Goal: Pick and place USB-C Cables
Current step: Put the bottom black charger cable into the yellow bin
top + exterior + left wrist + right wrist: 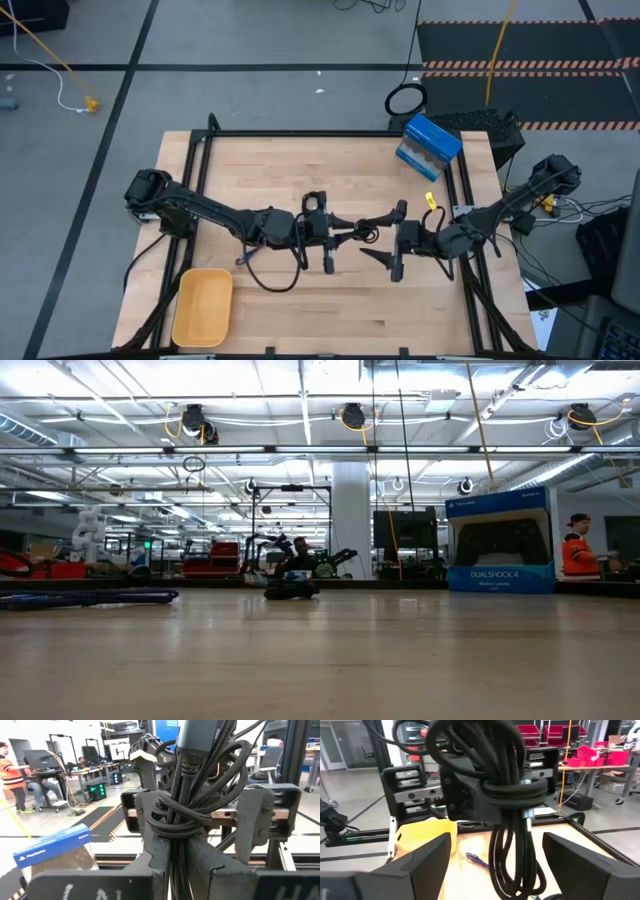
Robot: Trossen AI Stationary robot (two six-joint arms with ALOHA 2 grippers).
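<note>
A black braided USB-C cable bundle (200,785), wound about its middle, is held above the table's middle by my left gripper (175,851), which is shut on it. In the high view the bundle (358,230) stretches from my left gripper (338,232) toward my right gripper (385,238). My right gripper (497,842) is wide open and faces the bundle (505,795), with one finger on either side of its hanging loops and touching nothing. A purple cable (477,859) lies on the table by the yellow tray (422,835). My left gripper pinches the black bundle between its two fingers at the strands just below the wound middle (176,827). The fingers come level from the table's left. The bundle is lifted clear of the table, and its loops (512,865) hang down below the hold.
The yellow tray (203,305) sits at the near left corner and the purple cable (245,258) lies beside it. A blue box (430,148) stands at the far right, with a small yellow thing (431,200) near it. A large black ring (405,100) lies beyond the far edge.
</note>
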